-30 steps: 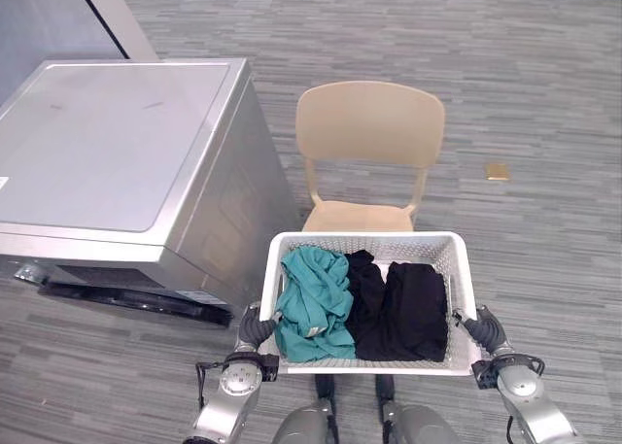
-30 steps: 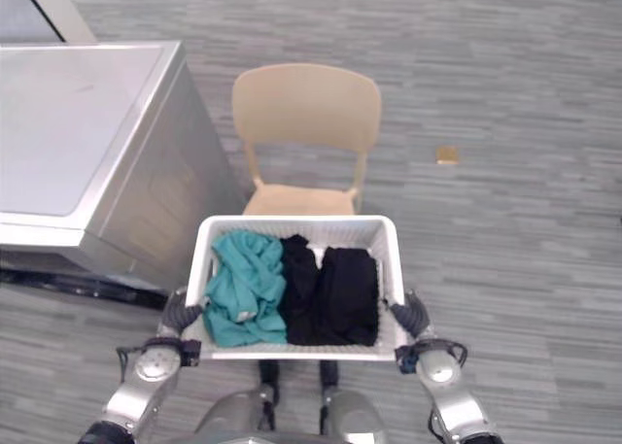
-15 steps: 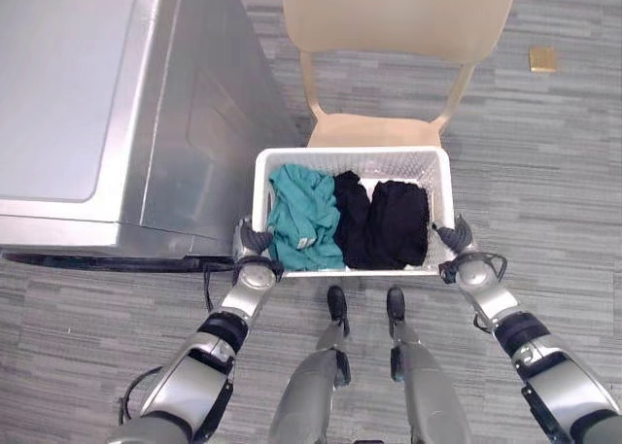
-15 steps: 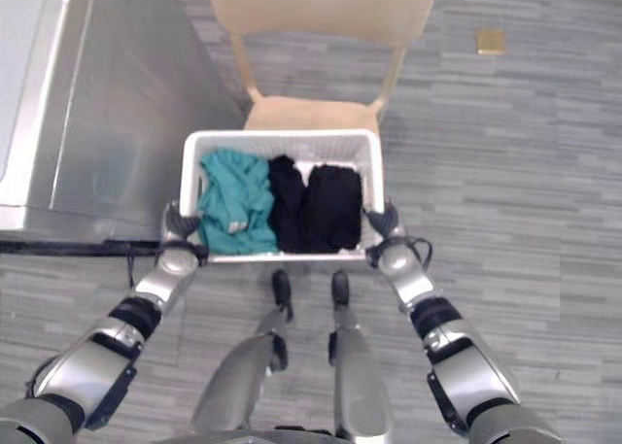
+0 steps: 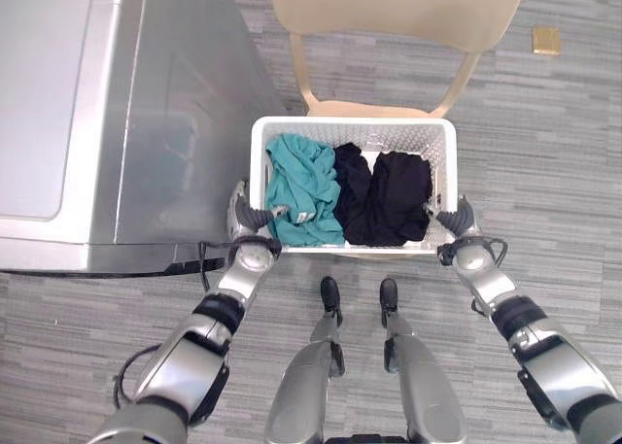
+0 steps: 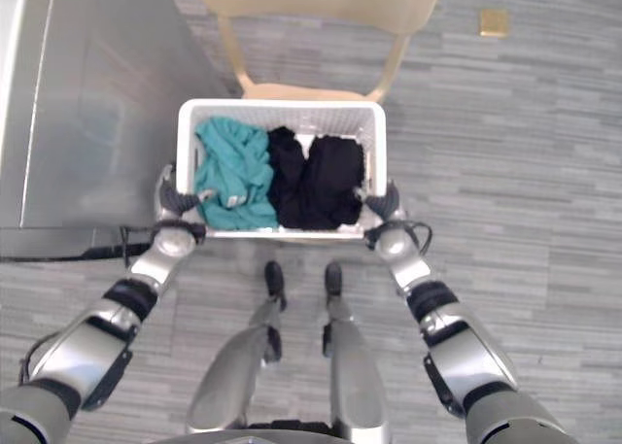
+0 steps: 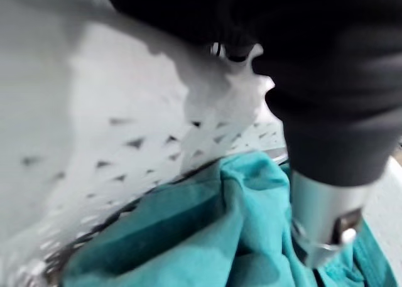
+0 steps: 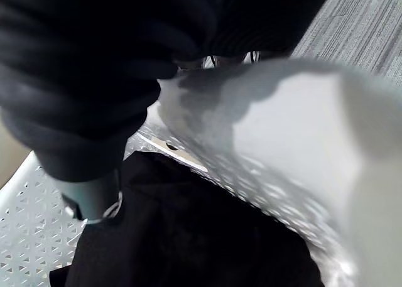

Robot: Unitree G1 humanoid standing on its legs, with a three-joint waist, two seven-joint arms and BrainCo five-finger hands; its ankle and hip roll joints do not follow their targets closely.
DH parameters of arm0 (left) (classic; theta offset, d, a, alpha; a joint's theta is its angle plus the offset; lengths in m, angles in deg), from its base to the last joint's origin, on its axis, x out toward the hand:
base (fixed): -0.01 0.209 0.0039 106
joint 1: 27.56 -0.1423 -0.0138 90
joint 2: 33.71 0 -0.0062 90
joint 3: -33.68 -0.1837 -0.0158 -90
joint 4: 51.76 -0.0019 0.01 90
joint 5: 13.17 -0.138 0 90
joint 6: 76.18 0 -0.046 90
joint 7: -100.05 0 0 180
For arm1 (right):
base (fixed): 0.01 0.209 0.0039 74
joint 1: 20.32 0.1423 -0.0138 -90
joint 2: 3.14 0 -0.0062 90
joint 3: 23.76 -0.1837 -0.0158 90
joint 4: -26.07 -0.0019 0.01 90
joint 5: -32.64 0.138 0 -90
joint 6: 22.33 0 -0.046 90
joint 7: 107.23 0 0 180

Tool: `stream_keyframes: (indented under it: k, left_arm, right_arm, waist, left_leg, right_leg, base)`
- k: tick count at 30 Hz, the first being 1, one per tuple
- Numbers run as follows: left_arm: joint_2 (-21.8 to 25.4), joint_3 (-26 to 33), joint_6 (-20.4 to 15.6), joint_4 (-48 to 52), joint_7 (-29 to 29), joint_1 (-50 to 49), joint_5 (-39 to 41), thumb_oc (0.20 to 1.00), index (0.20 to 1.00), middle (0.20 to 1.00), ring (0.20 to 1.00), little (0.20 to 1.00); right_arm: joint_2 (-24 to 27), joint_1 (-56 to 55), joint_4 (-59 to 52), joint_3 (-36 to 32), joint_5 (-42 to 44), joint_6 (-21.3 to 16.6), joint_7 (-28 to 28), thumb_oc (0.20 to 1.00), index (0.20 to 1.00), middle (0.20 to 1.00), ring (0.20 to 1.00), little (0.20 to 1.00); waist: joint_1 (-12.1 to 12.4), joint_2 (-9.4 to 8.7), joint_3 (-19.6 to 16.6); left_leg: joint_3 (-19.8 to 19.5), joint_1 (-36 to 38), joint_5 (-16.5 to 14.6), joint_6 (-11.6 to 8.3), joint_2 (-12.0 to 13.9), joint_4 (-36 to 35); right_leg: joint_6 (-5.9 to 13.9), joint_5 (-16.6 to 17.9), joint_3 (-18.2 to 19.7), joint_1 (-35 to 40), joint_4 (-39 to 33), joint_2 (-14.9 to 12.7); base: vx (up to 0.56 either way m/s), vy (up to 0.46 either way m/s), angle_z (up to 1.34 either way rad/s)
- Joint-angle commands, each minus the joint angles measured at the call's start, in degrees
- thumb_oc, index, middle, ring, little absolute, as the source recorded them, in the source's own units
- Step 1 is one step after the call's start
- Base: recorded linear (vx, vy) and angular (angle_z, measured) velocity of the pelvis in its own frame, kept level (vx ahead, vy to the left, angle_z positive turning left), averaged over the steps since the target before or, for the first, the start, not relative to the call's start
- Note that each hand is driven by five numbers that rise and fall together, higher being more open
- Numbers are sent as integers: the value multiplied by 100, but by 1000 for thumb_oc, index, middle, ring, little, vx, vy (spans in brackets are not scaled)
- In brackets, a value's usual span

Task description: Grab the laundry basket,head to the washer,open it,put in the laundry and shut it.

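Already both hands are on the load: the left hand [image 5: 249, 222] curls over the left end of the white laundry basket [image 5: 351, 126], its thumb inside the wall beside the teal garment [image 5: 299, 187], and the right hand [image 5: 457, 222] hooks the right end the same way, next to the black clothes [image 5: 387, 196]. So the basket is being set down between the two hands, long axis running left to right across the robot's front, with its far side over the seat of a beige chair [image 5: 394, 17]. Left of the basket, just beside the left hand, stands the silver washer [image 5: 107, 123]. Judging from this, the coming move is to let go of the basket on the chair, with both hands opening.
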Motion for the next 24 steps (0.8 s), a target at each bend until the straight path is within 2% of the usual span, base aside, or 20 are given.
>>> stream_keyframes:
  k: [1, 6, 14, 20, 24]
  left_arm:
    - [-536, -50, -548, 454, 211, 27, 171, 1000, 1000, 1000, 1000, 1000]
    - [-382, 371, -619, 1338, 452, -1030, 265, 1000, 1000, 1000, 1000, 1000]
    - [-23, 851, -685, 1909, 619, -1552, 55, 1000, 1000, 1000, 1000, 1000]
    - [196, 1284, -613, 2419, 1212, -2690, 89, 1000, 1000, 1000, 1000, 1000]
    - [215, 1477, -473, 2361, 1581, -3425, 9, 1000, 1000, 1000, 1000, 1000]
  right_arm:
    - [-465, -175, -465, 101, -272, -283, -141, 1000, 1000, 1000, 1000, 1000]
    - [-226, -1198, -1219, -376, -486, -314, -332, 1000, 1000, 1000, 1000, 1000]
    - [119, -1841, -1951, -887, -630, -458, -564, 1000, 1000, 1000, 1000, 1000]
    - [482, -2673, -2458, -1349, -711, -447, -1097, 1000, 1000, 1000, 1000, 1000]
    - [581, -3171, -2449, -1542, -853, -478, -1425, 1000, 1000, 1000, 1000, 1000]
  waist:
    - [-26, -196, -429]
    - [-47, -194, -670]
    - [-70, -180, -807]
    - [-49, -171, -930]
    - [-43, -166, -1079]
  left_leg:
    - [22, -451, -889, -389, 64, 928]
    - [20, -88, -1010, -368, 89, 912]
    - [-35, 186, -1015, -376, 120, 808]
    - [-124, 511, -980, -400, 201, 742]
    - [-202, 770, -935, -409, 236, 648]
  right_leg:
    - [582, -323, 5, -108, 107, -645]
    - [528, -398, -7, 189, 108, -583]
    - [499, -483, -35, 421, 96, -501]
    - [470, -591, -88, 770, 57, -424]
    - [464, -661, -131, 1046, 21, -369]
  base:
    - [90, -30, 4]
    - [98, -35, -1]
    - [47, -46, 0]
    - [44, -71, -2]
    - [26, -60, 1]
